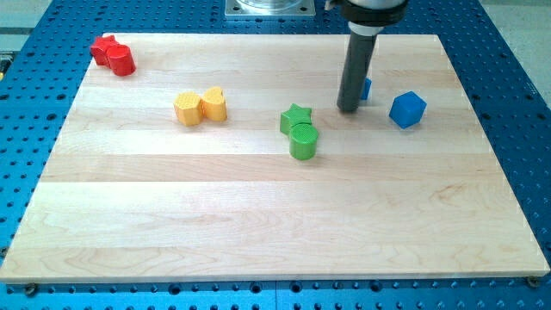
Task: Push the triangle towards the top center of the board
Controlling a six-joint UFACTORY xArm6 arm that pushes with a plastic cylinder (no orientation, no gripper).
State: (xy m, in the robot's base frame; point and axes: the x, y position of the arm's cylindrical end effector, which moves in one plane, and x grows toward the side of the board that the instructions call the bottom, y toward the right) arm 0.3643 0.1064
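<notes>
Blue triangle (367,88) peeks out just right of, touching, my tip (348,109).

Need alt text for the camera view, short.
A dark rod's tip rests on a wooden board, mostly hiding a small blue block behind it. A blue cube sits to its right, a green star and cylinder left, yellow blocks and red blocks farther left.

No readable text, labels, brands or numbers anywhere around my tip (348,109): blocks, wooden board (258,215) and blue perforated table (516,69) all unmarked.
</notes>
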